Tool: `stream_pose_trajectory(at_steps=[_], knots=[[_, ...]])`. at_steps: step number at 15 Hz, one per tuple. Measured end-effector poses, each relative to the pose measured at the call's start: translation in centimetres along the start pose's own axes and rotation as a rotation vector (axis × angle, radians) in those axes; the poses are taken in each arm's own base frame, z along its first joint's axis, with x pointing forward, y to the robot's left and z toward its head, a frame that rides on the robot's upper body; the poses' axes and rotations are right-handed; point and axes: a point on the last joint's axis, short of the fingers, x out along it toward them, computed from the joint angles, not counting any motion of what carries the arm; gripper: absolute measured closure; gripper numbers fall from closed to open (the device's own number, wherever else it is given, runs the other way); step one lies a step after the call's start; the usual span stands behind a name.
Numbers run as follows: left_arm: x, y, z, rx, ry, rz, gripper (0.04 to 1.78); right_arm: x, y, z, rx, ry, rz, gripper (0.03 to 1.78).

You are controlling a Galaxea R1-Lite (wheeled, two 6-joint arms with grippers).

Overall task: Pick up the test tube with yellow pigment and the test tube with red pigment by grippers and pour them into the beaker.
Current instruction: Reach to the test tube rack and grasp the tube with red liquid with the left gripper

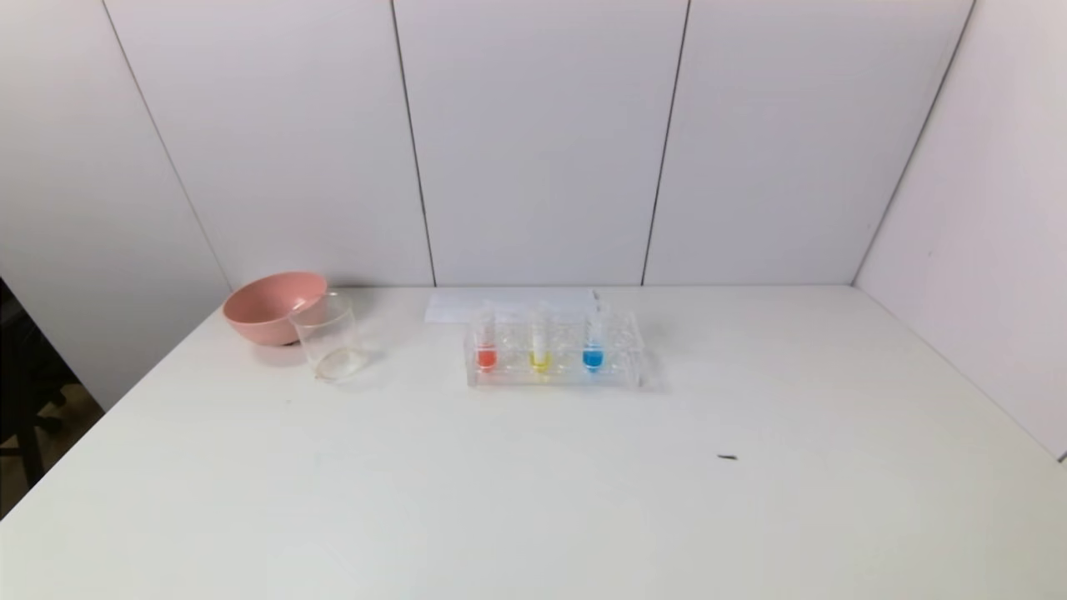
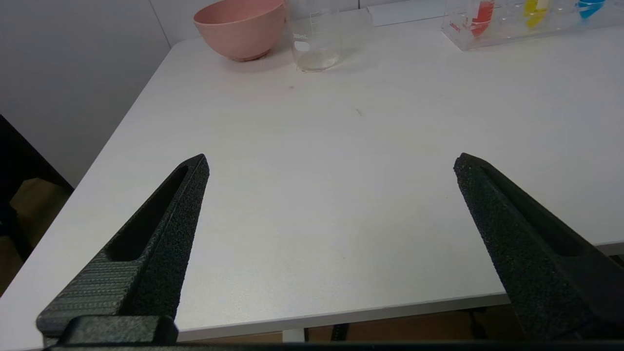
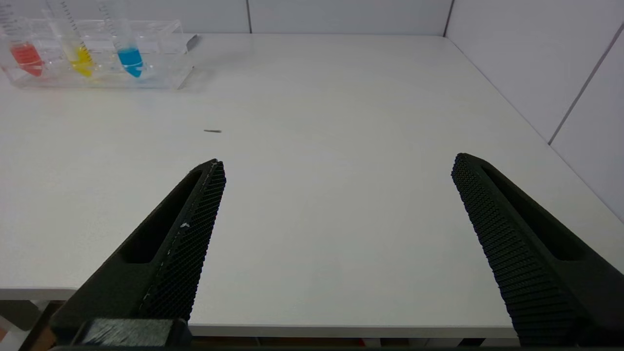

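Tools (image 2: 331, 163) wide; yellow-tipped tube (image 1: 540, 343) upright.

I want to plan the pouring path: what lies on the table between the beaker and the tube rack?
Nothing: bare white table separates the beaker from the tube rack, clearest in the head view.

On my left wrist feed I can make out one marking: the beaker (image 2: 316, 41) carries white print near its top that reads roughly "300mL", with a blank white patch just below it and a printed scale beside. The clear rack (image 2: 526, 30) has a small red mark on its end wall, too small to read. The tubes' graduation lines show no legible numbers.
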Motion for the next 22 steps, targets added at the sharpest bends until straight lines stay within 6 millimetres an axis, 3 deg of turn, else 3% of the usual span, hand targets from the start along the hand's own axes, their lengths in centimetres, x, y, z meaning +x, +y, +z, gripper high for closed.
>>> stream_pose_trajectory(at_steps=[11,22], knots=[[-0.1,0.0,0.5,0.008,-0.024,0.001,0.06,0.0,0.0,0.0,0.0,0.0,0.0,0.11],[-2.7,0.3,5.4,0.022,-0.087,-0.053,0.06,0.0,0.0,0.0,0.0,0.0,0.0,0.11]])
